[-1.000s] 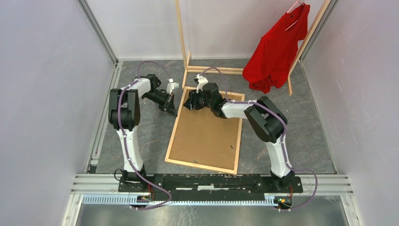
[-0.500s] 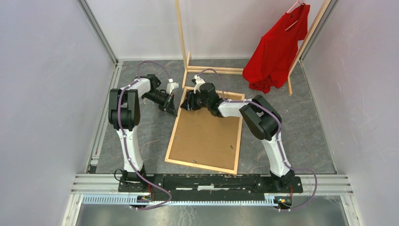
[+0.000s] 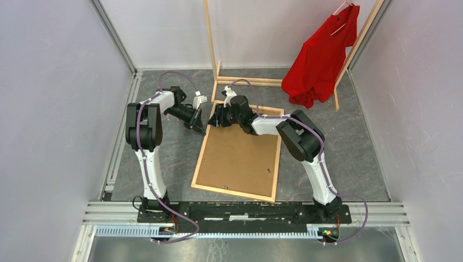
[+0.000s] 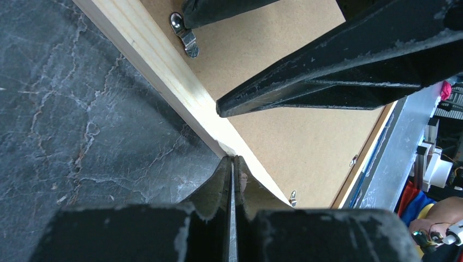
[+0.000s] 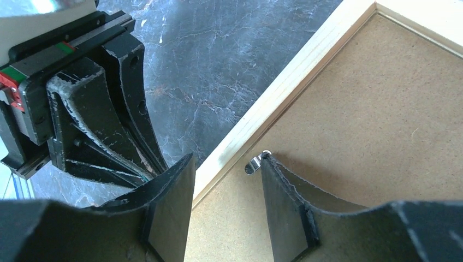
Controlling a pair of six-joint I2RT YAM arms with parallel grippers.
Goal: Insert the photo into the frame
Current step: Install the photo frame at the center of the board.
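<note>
Pale wood frame (image 4: 158,65) lies flat, back up, on the grey worktop (image 3: 180,158) between the arms, with a brown board (image 3: 237,153) filling it. We see the left gripper (image 3: 197,126) with its fingers pressed together, tips at the outer edge of the frame's left rail. The right gripper (image 5: 226,169) stands apart astride that rail near the far corner, one finger on the board at a metal clip (image 5: 254,162), the other over the worktop

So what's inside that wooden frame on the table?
A brown backing board fills the frame, with small metal clips at its edge. Anything beneath the board is covered.
</note>
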